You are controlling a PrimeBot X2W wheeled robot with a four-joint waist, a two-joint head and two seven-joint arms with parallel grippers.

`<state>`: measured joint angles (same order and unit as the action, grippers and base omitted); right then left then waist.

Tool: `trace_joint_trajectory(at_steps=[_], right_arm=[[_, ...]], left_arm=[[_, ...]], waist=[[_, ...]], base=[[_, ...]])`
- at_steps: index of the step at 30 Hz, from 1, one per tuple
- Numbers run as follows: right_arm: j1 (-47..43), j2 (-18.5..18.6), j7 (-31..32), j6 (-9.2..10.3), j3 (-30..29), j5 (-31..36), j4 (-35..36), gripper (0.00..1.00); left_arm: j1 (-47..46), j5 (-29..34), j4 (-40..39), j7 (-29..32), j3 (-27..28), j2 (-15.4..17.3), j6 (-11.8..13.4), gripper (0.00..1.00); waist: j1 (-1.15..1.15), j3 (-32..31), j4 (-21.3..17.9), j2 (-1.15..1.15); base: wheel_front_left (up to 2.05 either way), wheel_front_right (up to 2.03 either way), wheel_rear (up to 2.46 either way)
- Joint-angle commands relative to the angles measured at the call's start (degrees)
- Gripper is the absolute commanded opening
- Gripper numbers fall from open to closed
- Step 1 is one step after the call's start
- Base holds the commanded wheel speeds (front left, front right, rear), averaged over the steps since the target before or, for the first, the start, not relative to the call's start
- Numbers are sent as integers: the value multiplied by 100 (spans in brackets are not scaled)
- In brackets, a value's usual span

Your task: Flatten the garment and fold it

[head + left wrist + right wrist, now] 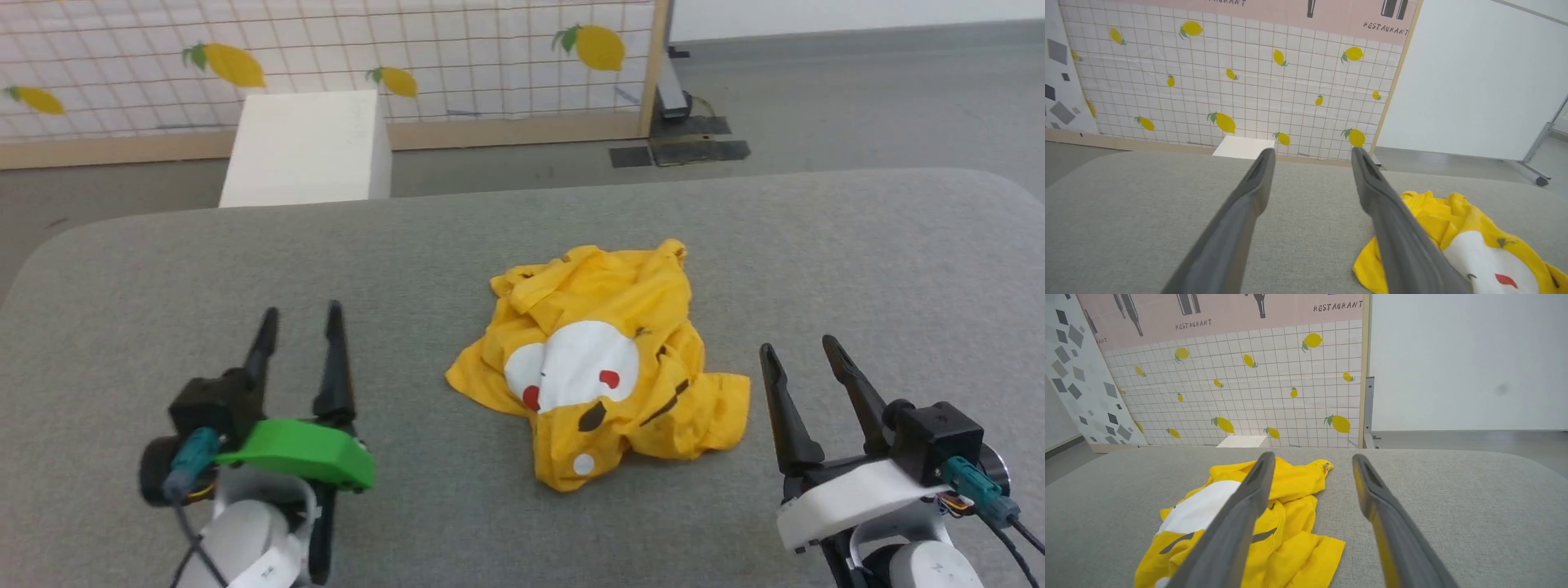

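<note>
Head view: the yellow garment (596,367) lies crumpled mid-frame on the grey table (245,269), with its white face patch and red spots showing. The left gripper (301,312) at lower left and the right gripper (798,345) at lower right are both released, fingers spread. There's a lemon-print wall (326,49) and a white box (306,147) up top.

staged test studio, printed restaurant backdrop (1241,375), bare white wall (1453,363), grey floor (816,98)

Bare table (122,269) lies open either side of the garment (600,359); white box (306,147) stands beyond its far edge.
</note>
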<state>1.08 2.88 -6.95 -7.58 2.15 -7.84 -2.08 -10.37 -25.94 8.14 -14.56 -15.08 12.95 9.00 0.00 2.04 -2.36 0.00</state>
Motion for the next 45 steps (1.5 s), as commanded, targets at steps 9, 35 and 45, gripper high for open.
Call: trace_joint_trajectory(at_steps=[9,35,45], right_arm=[[525,-1,876,9,-185,-66,-88,100],[4034,531,4201,9,-879,323,-3677,29],[3537,465,2656,9,50,-761,-2484,0]], left_arm=[[546,751,-368,-42,713,-431,-549,100],[-118,986,-356,-43,1010,-1005,-1127,100],[249,1200,-220,-43,1204,-1006,-1163,100]], waist=[[0,367,528,0],[0,1580,1451,0],[0,664,981,0]], base=[[0,0,0],[0,0,0],[0,0,0]])
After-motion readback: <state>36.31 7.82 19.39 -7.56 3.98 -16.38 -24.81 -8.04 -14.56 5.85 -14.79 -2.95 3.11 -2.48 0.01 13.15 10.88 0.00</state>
